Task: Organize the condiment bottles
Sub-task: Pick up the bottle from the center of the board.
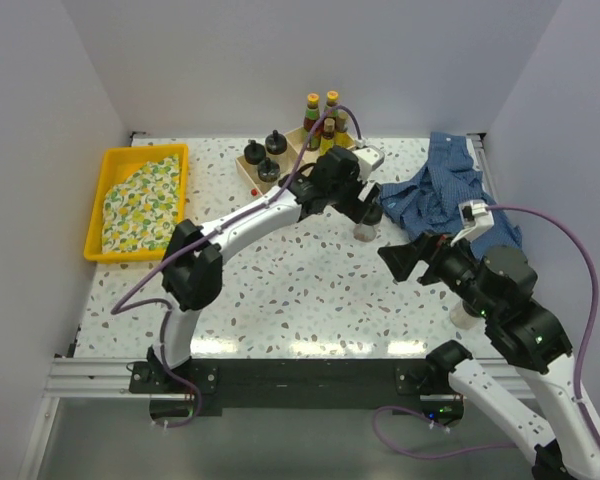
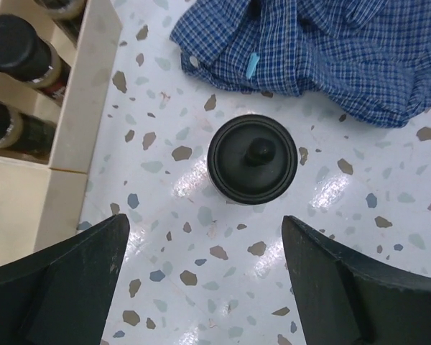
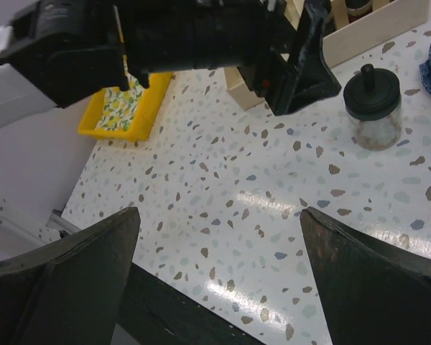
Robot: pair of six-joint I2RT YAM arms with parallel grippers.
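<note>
A squat clear jar with a black lid [image 2: 252, 159] stands alone on the speckled table, also in the top view [image 1: 365, 232] and the right wrist view [image 3: 372, 108]. My left gripper [image 2: 205, 280] is open and hovers just above and short of it, touching nothing; in the top view it [image 1: 369, 213] is beside the blue shirt. The pale wooden divided box [image 1: 248, 172] at the back holds three black-lidded jars [image 1: 276, 143] and slim sauce bottles with orange caps [image 1: 312, 110]. My right gripper [image 1: 395, 258] is open and empty over bare table [image 3: 219, 280].
A crumpled blue checked shirt [image 1: 435, 190] lies at the back right, just beyond the lone jar [image 2: 323, 50]. A yellow tray [image 1: 98, 205] with a lemon-print cloth sits at the left. The box wall [image 2: 79, 93] is left of my left gripper. A small red thing [image 1: 254, 192] lies by the box.
</note>
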